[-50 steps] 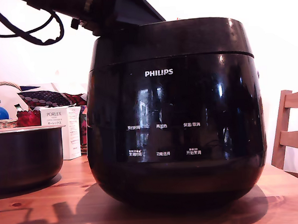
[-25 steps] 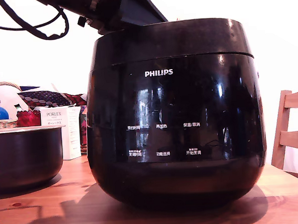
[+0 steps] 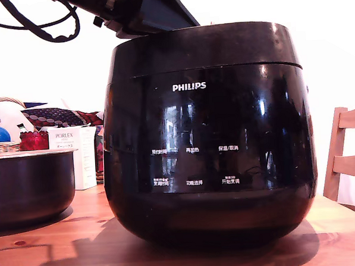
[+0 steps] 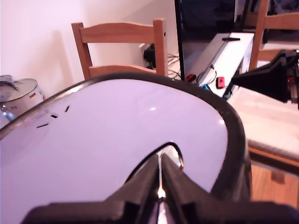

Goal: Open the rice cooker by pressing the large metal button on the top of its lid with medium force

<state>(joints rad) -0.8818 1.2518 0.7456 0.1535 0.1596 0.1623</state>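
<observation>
The rice cooker [image 3: 208, 143] is glossy black with a white PHILIPS logo and stands on the wooden table [image 3: 53, 253]. Its lid [image 3: 208, 45] sits down on the body, with only a thin seam showing. In the exterior view my arm [image 3: 141, 13] slants down from the upper left onto the lid's top; the fingertips are hidden behind the rim. In the wrist view my gripper [image 4: 160, 163] is shut, empty, fingers pressed together and resting on the glare-washed lid [image 4: 117, 126]. A curved metal edge of the button [image 4: 180, 161] shows right beside the tips; the fingers cover the rest of it.
A dark metal pot [image 3: 28, 185] stands at the exterior view's left, with a white PORLEX box [image 3: 77, 156] and a basket [image 3: 2, 145] behind it. A wooden chair [image 3: 345, 154] is at the right. The wrist view shows another chair [image 4: 121, 46] beyond the cooker.
The arm has lifted slightly above the lid's left side over the last second. The lid has stayed down and the cooker has not moved.
</observation>
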